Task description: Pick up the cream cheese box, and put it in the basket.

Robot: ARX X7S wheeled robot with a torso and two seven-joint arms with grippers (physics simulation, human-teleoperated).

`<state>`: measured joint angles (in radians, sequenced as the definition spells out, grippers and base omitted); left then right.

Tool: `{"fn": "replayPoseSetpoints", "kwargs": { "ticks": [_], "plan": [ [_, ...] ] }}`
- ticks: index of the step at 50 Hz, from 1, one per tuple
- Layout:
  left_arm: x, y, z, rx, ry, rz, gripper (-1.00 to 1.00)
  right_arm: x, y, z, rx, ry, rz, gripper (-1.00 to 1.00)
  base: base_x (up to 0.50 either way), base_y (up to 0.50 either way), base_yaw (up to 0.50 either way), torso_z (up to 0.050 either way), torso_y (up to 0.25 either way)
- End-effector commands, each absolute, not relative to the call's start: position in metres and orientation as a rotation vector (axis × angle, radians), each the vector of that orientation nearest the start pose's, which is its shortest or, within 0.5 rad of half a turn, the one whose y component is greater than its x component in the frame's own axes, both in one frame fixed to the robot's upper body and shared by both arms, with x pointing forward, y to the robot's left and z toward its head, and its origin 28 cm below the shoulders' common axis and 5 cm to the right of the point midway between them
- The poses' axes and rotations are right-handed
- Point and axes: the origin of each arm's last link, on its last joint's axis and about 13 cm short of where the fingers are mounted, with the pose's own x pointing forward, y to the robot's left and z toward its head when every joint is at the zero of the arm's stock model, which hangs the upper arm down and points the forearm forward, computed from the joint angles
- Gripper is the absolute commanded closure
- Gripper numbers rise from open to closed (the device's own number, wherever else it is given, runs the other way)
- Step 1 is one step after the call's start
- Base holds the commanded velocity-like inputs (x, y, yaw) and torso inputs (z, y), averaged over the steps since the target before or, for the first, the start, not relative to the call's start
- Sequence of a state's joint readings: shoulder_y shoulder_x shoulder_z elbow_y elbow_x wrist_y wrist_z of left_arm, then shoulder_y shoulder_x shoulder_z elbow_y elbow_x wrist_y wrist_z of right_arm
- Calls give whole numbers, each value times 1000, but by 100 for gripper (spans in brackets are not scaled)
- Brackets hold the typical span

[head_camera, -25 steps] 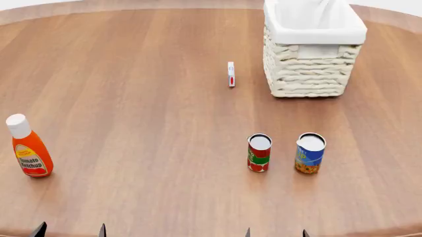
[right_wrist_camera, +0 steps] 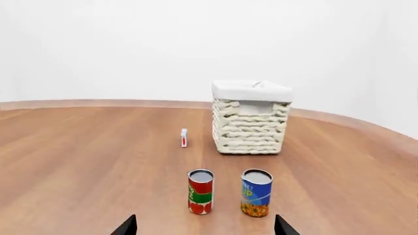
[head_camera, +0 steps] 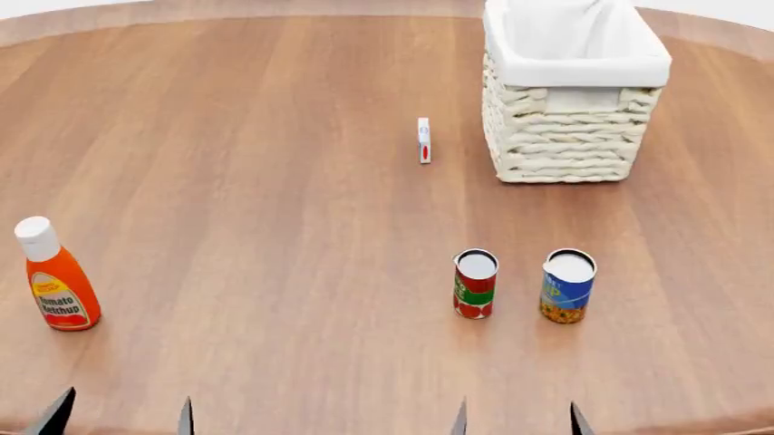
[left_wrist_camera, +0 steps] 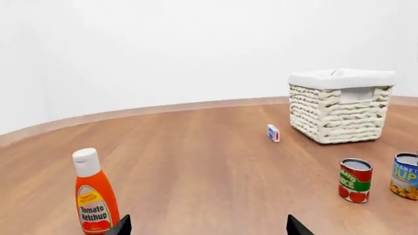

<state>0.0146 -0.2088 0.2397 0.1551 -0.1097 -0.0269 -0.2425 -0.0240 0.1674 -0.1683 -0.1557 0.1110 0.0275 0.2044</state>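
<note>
Standing on edge at upper centre, just left of the basket (head_camera: pixel 575 149) — the cream cheese box (head_camera: pixel 423 140), seemingly light, stiff, best pinched across its 2 broad faces; left gripper (head_camera: pixel 121 419) and right gripper (head_camera: pixel 517 422) spread apart, empty.

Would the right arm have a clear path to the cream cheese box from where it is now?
Probably yes: the cream cheese box stands apart beside the basket. The two cans sit between; the open right gripper could go over them.

A ketchup bottle (head_camera: pixel 54 287), red-green can (head_camera: pixel 476 284) and blue-yellow can (head_camera: pixel 567 285) stand on the wooden table (head_camera: pixel 266 181).
</note>
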Motion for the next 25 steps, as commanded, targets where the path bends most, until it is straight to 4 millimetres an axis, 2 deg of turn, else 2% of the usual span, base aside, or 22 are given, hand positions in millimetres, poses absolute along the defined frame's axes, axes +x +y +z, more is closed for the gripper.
{"fn": "replayPoseSetpoints", "kwargs": {
  "ticks": [1,4,6,9,11,25],
  "plan": [
    [187,203,78,97,-238,-7,-100,184,-97,88,5,-217,10,-100,0,0,0,0,0],
    [179,203,94,79,-283,-10,-100,179,-97,99,16,-246,7,-100,0,0,0,0,0],
    [172,203,107,91,-324,-16,-100,174,-95,107,-38,-295,-10,-100,0,0,0,0,0],
    [166,202,116,91,-346,-24,-100,167,-92,117,49,-313,30,-100,0,0,0,0,0],
    [161,199,122,115,-378,-35,-100,163,-91,123,-6,-358,10,-100,0,0,0,0,0],
    [147,199,143,100,-476,-25,-100,152,-88,137,10,-439,33,-100,0,0,0,0,0]
  ]
}}
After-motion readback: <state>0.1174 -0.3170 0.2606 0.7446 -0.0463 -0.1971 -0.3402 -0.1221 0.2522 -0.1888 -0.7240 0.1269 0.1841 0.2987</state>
